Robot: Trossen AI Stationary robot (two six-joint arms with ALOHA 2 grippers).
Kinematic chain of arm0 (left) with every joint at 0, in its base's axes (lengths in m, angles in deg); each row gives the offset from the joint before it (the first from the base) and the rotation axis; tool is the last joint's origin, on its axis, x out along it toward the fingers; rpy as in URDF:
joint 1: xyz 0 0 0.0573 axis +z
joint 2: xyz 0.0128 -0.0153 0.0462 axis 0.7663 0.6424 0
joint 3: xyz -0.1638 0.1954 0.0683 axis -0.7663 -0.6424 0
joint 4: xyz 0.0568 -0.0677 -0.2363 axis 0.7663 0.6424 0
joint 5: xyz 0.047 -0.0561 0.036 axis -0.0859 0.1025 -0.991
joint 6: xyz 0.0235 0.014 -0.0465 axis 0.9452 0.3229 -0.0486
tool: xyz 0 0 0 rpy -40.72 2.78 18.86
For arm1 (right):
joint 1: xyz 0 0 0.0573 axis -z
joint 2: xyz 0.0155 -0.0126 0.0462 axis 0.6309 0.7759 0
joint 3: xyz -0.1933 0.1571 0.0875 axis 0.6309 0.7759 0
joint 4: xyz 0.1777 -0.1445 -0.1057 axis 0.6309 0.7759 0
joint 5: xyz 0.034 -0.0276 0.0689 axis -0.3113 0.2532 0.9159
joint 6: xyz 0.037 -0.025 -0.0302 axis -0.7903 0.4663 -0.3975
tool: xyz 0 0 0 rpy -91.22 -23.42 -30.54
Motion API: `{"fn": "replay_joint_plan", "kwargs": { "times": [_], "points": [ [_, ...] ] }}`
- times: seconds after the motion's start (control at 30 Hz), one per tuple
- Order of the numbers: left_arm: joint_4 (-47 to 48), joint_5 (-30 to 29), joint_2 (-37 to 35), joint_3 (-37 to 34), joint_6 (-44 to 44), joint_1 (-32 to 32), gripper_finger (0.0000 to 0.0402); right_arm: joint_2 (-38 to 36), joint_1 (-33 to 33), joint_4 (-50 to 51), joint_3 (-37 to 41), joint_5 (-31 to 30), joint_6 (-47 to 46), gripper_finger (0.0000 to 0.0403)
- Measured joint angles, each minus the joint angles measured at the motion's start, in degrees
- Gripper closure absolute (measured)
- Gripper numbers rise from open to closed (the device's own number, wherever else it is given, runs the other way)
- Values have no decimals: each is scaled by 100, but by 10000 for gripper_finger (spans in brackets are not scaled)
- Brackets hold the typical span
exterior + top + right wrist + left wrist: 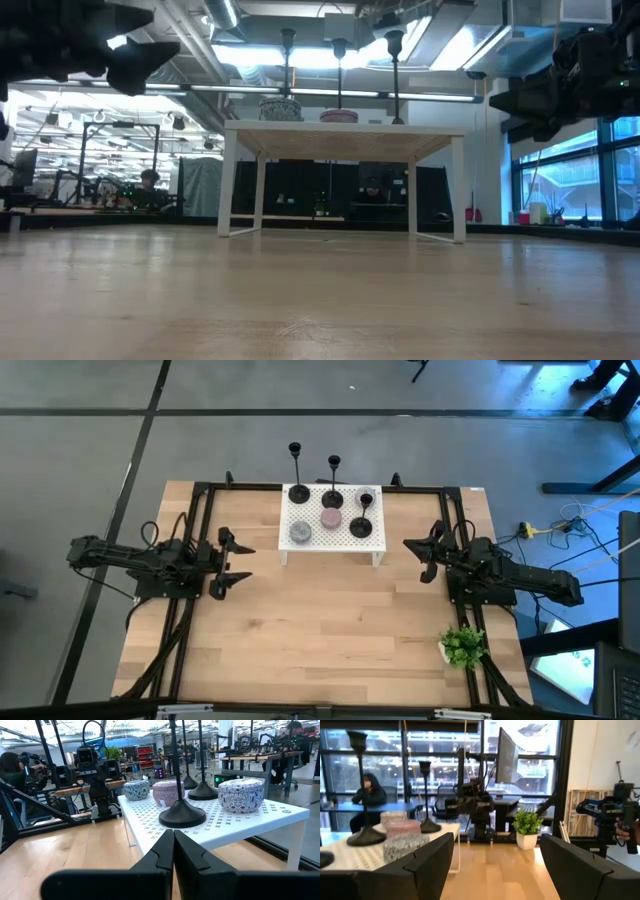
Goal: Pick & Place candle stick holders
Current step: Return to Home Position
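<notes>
- The left gripper point(245, 561) hangs above the table point(320, 650) at about 9 o'clock in the high view, pointing toward the centre. Its fingers point(427, 865) are spread wide with nothing between them. It looks to be at or near rest, so any last tuck should be small and slow, pulling toward its own base.
- The white shelf point(345, 548) sits at 12 o'clock. All three candle stick holders point(299, 493) stand upright on it: two along the far edge, and the third toward the right side, nearer the front.
- Three scented candles point(300, 533) share the shelf. The pink one point(331, 519) is in the middle, between the holders.
- Nothing that belongs to the task lies on the bare table, so placing looks finished and only the retreat remains.
- The tall thin stems would likely tip at a light knock. A good return moves each arm back and away from 12 o'clock, never sweeping across the shelf front.
- The right gripper point(415, 555) is at about 3 o'clock, facing the shelf's right end. Its wrist view shows the fingers point(160, 855) pressed together and empty, with the nearest holder's base just ahead. It should draw straight back along its own line before any turn.
- A small potted plant point(463, 645) stands at about 5 o'clock beside the right arm. The elbow should stay above it.
</notes>
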Motion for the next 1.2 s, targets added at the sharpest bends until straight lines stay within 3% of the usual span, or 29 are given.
{"fn": "replay_joint_plan", "kwargs": {
  "times": [0.67, 1.2],
  "points": [
    [796, -232, -128, 0, -63, -7, 107, 0, -2, -15, 0, 1, -102, 393],
    [2275, -270, -91, 0, -277, -11, 107, 0, -2, -46, -2, 2, -452, 393]
  ]
}}
